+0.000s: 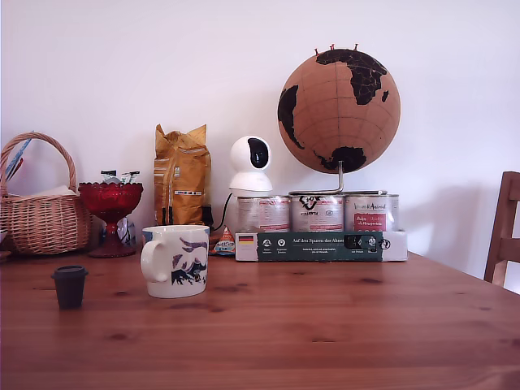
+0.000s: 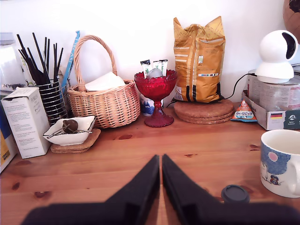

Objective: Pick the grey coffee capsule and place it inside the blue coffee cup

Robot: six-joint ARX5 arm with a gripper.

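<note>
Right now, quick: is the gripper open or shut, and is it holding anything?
Gripper: shut, fingertips nearly touching, holding nothing. The capsule stands on the table beside it, ungrasped.

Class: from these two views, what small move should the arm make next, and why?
Probably open the end effector and shift it toward the capsule: its fingers look nearly closed and empty, and the capsule stands upright on the table beside them, apart from the cup.
</note>
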